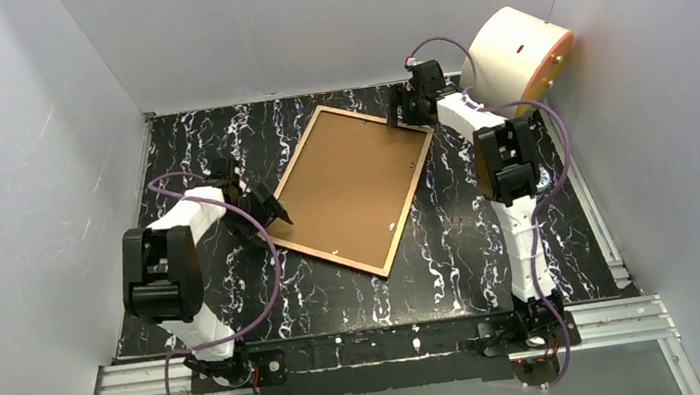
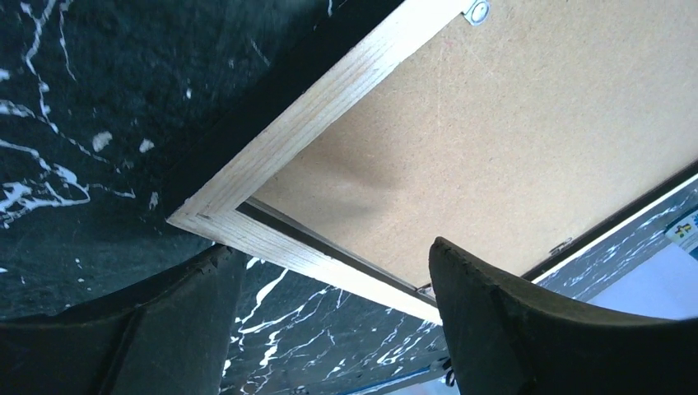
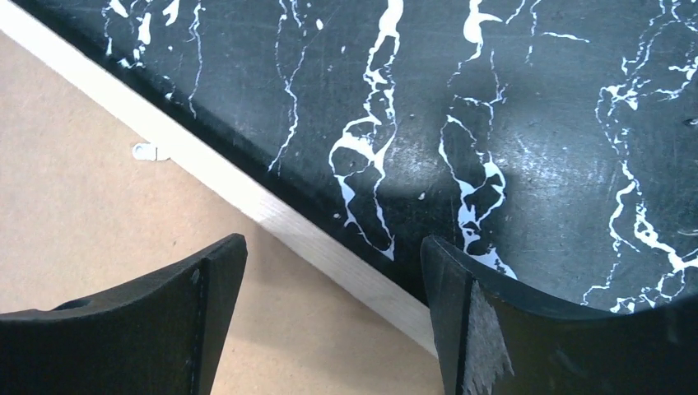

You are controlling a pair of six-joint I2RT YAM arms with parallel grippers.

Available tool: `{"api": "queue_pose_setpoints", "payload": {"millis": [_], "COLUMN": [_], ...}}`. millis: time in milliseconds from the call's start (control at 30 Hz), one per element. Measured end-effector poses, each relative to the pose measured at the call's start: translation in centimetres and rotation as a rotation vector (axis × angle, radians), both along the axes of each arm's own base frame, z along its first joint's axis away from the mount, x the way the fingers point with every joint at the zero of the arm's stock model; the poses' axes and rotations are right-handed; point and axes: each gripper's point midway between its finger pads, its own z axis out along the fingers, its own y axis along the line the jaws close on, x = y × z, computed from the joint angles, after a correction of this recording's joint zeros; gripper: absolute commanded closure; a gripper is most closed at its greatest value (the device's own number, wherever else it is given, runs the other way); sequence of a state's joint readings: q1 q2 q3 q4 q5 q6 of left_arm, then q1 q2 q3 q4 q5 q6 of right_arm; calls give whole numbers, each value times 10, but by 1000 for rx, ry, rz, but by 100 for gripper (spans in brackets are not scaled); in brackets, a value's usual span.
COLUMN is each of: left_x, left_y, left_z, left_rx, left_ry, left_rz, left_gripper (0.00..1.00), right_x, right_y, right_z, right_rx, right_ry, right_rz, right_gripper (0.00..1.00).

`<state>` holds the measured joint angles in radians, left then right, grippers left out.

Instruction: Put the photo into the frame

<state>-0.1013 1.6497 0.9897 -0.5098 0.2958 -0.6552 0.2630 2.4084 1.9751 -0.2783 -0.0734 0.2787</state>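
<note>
Two sets of jaws are standing apart, holding nothing: my left gripper [image 2: 333,329] is bracketing the frame [image 2: 304,123] at its left corner and my right gripper [image 3: 329,321] at its far edge, probably to square it. It is lying face-down on the table [image 1: 433,248] with the backing board [image 1: 349,182] uppermost, and the photo is not showing, presumably because it is lying beneath.

One frame [image 1: 325,253], one backing board [image 1: 353,189], seemingly; two arms [image 1: 166,270] [image 1: 508,163].

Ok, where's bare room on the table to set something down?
Bare: the near strip of the black marbled table between the light wooden picture frame and the arm bases, and the far-left corner. Crowded: the frame's left corner by the left gripper, its far corner by the right gripper.
</note>
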Motion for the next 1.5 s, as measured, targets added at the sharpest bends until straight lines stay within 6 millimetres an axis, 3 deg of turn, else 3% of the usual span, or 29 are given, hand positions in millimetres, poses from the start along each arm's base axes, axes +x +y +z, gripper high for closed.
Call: {"api": "queue_pose_setpoints", "payload": {"millis": [167, 267, 467, 667, 867, 1100, 1200, 1367, 1500], "left_x": [16, 25, 54, 82, 125, 182, 192, 189, 177], "left_y": [2, 4, 14, 22, 31, 31, 28, 21, 15], "left_z": [0, -1, -4, -9, -7, -3, -3, -1, -1], "left_rx": [22, 36, 67, 78, 89, 61, 47, 70, 101], "left_ry": [5, 10, -11, -47, -138, -290, -316, -292, -254], "left_rz": [0, -1, 23, 62, 88, 87, 78, 36, -18], "left_gripper": [21, 21, 24, 29, 32, 31, 26, 10, 9], "right_x": [-7, -21, -89, -146, -188, -253, -275, -289, -274], "right_y": [3, -5, -35, -45, -41, -24, -19, -17, -6], "right_z": [0, 1, 0, 2, -1, -4, -3, 0, 29], "right_rx": [15, 24, 49, 52, 11, -29, -33, -65, -28], "right_ry": [12, 37, 141, 200, 228, 307, 358, 418, 364], "right_rz": [51, 61, 35, 36, 59, 125, 134, 99, 82], "right_gripper": [15, 15, 17, 18, 19, 18, 16, 14, 14]}}
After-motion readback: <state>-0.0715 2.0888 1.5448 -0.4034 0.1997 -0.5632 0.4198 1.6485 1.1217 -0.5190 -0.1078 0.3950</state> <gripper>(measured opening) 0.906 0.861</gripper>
